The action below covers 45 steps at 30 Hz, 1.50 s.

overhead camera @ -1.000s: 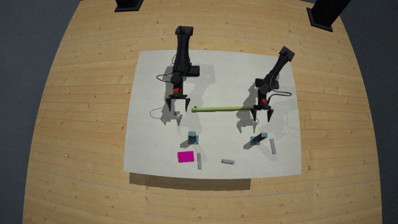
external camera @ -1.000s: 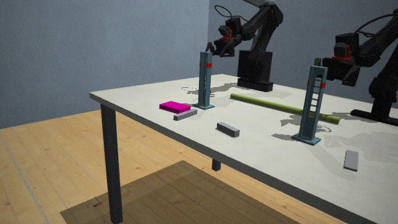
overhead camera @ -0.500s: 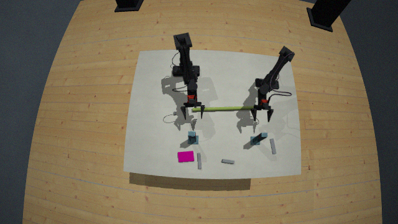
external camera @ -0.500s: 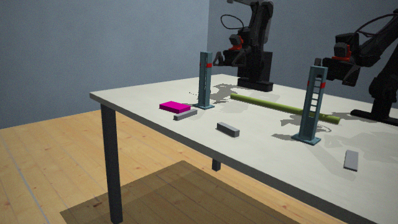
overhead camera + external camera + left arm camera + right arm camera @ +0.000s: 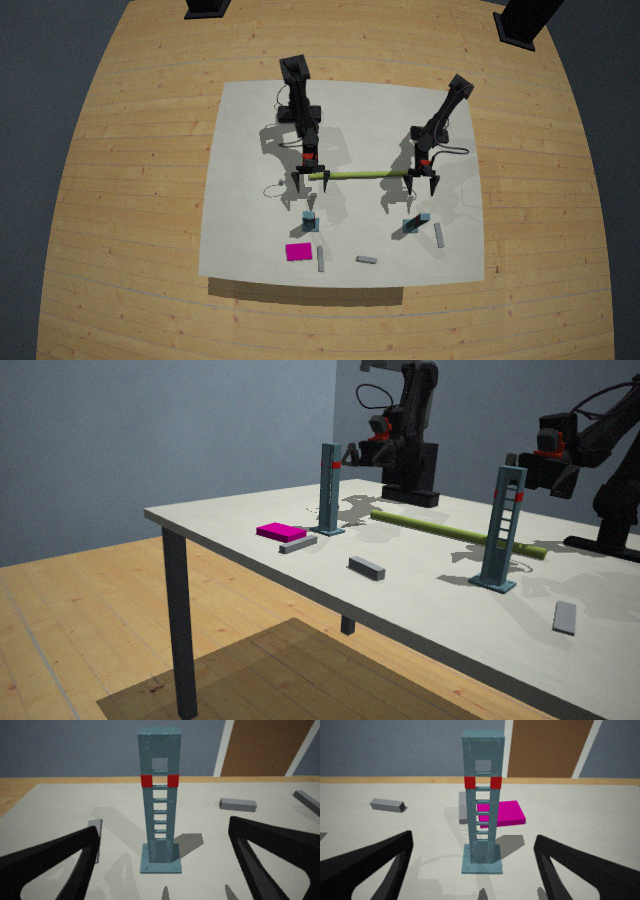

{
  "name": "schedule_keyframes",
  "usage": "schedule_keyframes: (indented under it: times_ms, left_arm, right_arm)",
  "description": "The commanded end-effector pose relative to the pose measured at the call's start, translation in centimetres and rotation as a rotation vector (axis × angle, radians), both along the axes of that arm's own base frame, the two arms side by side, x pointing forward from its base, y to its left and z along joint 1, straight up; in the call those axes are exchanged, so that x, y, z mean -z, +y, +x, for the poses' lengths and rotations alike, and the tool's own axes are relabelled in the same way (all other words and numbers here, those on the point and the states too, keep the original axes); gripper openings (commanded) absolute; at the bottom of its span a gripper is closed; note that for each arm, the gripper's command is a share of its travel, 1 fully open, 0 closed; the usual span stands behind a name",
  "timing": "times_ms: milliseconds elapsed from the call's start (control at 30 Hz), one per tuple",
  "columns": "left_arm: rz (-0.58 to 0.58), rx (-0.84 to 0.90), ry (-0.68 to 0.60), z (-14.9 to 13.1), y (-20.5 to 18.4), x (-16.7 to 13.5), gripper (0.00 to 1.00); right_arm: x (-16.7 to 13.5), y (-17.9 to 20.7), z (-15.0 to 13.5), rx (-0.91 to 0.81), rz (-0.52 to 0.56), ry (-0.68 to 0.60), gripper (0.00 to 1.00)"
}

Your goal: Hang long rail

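Top view reference, with the other views confirming the layout:
- Left gripper (image 5: 421, 194) (image 5: 537, 477) (image 5: 164, 824) (image 5: 474, 835): fingers are standing spread, gripping nothing; the unit is hanging above the counter (image 5: 250, 225) (image 5: 225, 510) (image 5: 60, 808) (image 5: 581, 808).Top view reference, units listed from the grippers outward:
- Left gripper (image 5: 421, 194) (image 5: 537, 477) (image 5: 164, 824): fingers are standing spread and gripping nothing. The unit is hanging above the counter (image 5: 250, 225) (image 5: 225, 510) (image 5: 60, 808) (image 5: 581, 808) and is facing the first post.
- Right gripper (image 5: 312, 191) (image 5: 366, 460) (image 5: 474, 835): fingers are likewise standing spread, gripping nothing, and facing the second post.
- Long rail (image 5: 365, 175) (image 5: 430, 527): the green member is lying on the counter between the arm bases and the posts, running roughly parallel to the edge opposite the arms. It is not hanging on either post.
- First post (image 5: 411, 227) (image 5: 495, 560) (image 5: 161, 852): standing upright, with its red mark (image 5: 519, 497) (image 5: 173, 781) showing on the upper part.
- Second post (image 5: 308, 225) (image 5: 328, 490) (image 5: 482, 852): standing upright, its red band (image 5: 336, 465) (image 5: 495, 783) showing likewise.
- First grey bar (image 5: 439, 235) (image 5: 565, 617): lying near the first post, on the side toward the nearer short edge.
- Grey block (image 5: 366, 259) (image 5: 366, 568) (image 5: 238, 804) (image 5: 387, 805): lying near the edge opposite the arms.
- Magenta block (image 5: 299, 251) (image 5: 281, 531) (image 5: 505, 812): lying near that same edge, just beside a second grey bar (image 5: 320, 258) (image 5: 298, 544) (image 5: 307, 802) (image 5: 462, 808).
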<state>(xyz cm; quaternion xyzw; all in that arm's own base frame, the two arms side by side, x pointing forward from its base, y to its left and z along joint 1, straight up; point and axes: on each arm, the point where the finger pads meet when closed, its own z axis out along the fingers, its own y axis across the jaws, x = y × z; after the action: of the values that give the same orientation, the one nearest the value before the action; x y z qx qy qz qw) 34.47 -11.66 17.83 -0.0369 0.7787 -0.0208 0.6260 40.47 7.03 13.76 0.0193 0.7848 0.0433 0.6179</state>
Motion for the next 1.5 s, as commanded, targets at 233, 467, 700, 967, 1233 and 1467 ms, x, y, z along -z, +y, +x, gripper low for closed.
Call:
schedule_keyframes:
  times_ms: [233, 467, 700, 967, 1233, 1467]
  left_arm:
    - [0.085, 0.062, 0.056, -0.3, -0.8, 0.7, 0.55]
    - [0.292, 0.197, 0.229, -0.2, -2.5, 4.0, 0.48]
    - [0.492, 0.367, 0.413, -0.4, -4.1, 6.8, 0.48]
    - [0.644, 0.545, 0.576, -1.5, -5.2, 9.1, 0.48]
    - [0.769, 0.754, 0.744, -3.4, -6.0, 11.0, 0.48]
    - [0.835, 0.927, 0.866, -5.2, -6.5, 11.9, 0.48]
  right_arm:
    - [-0.9, -0.1, 0.1, 0.014, -0.002, -0.036, 0.89]
    - [0.9, 0.5, 0.3, -0.024, -0.072, 0.049, 0.48]
    - [3.4, 1.4, 0.8, -0.104, -0.208, 0.174, 0.48]
    - [6.4, 2.5, 1.0, -0.229, -0.386, 0.342, 0.48]
    - [9.2, 3.7, 0.4, -0.414, -0.576, 0.529, 0.48]
    - [10.9, 4.5, -0.6, -0.596, -0.711, 0.672, 0.48]
